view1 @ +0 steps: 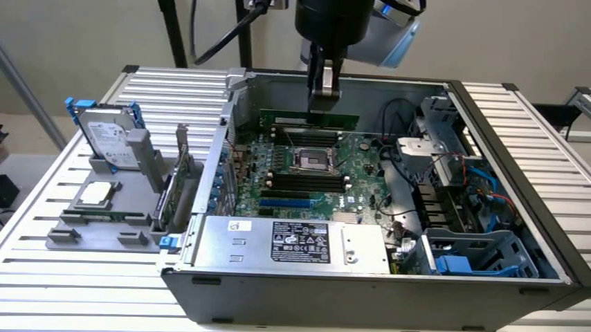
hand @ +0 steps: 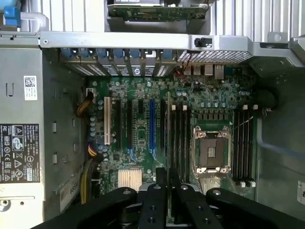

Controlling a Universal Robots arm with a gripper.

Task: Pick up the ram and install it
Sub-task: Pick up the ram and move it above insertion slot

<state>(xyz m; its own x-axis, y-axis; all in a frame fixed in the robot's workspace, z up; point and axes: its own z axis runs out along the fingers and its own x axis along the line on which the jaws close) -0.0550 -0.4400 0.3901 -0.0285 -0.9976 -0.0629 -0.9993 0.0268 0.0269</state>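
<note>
End effector [view1: 323,102] is clenched on the top edge of the long, narrow green ram stick [view1: 291,117]. The stick is held level and edge-down, judged so that its contacts face the black memory slots [view1: 300,181] of the green motherboard [view1: 360,162]. It is held above the far part of the open grey computer case [view1: 369,283].

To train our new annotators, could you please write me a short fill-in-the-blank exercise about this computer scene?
1. The jaws are ____ on the ram.
2. The ram hangs ____ the motherboard.
3. The processor socket is ____.
4. The hard drive stands ____ the case.
Missing words: shut; above; empty; outside.
</note>
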